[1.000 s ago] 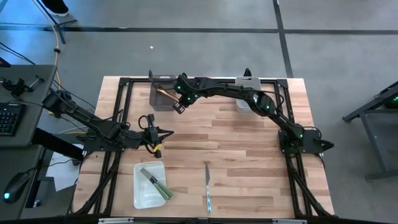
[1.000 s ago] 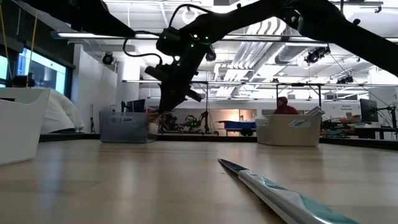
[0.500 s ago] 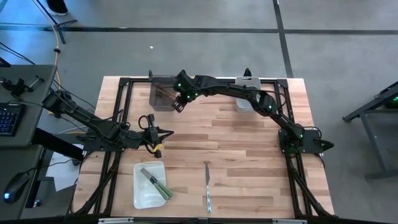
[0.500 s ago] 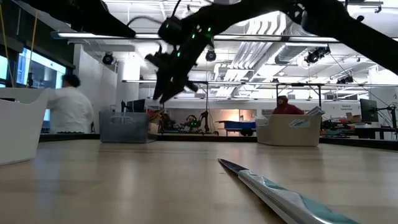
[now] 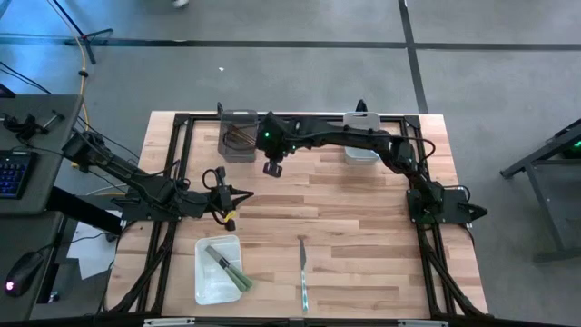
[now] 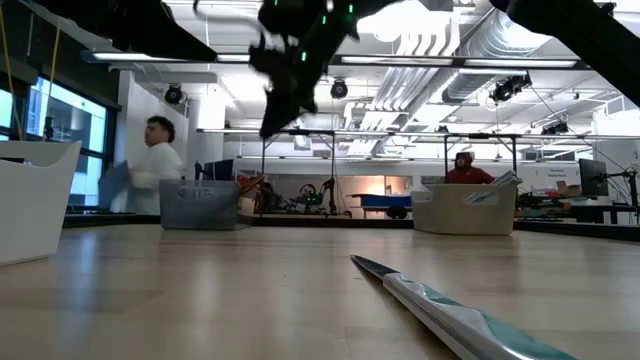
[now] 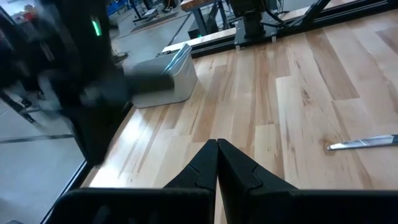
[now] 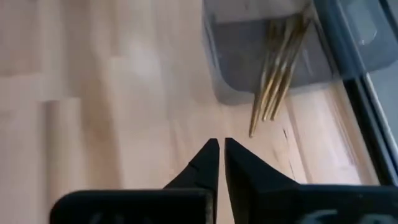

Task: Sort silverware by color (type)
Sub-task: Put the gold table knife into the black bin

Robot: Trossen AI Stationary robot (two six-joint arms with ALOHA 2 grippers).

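From overhead, my right gripper (image 5: 273,169) had just pulled back from the grey bin (image 5: 238,136) at the far edge and hung beside it, empty, so the brown sticks (image 5: 238,139) it carried a second earlier were dropped inside. The left gripper (image 5: 229,195) stayed parked above the white tray (image 5: 217,270) holding the green-handled pieces (image 5: 227,268). One silver knife (image 5: 302,269) lay loose on the table, probably next.

At table height, the right arm had lifted clear of the bin, knife (image 6: 450,312) up front.

Left wrist: fingers pressed together, nothing held.

Right wrist: its fingers had snapped closed on nothing, sticks (image 8: 278,68) lying in the bin, tips poking over its rim.
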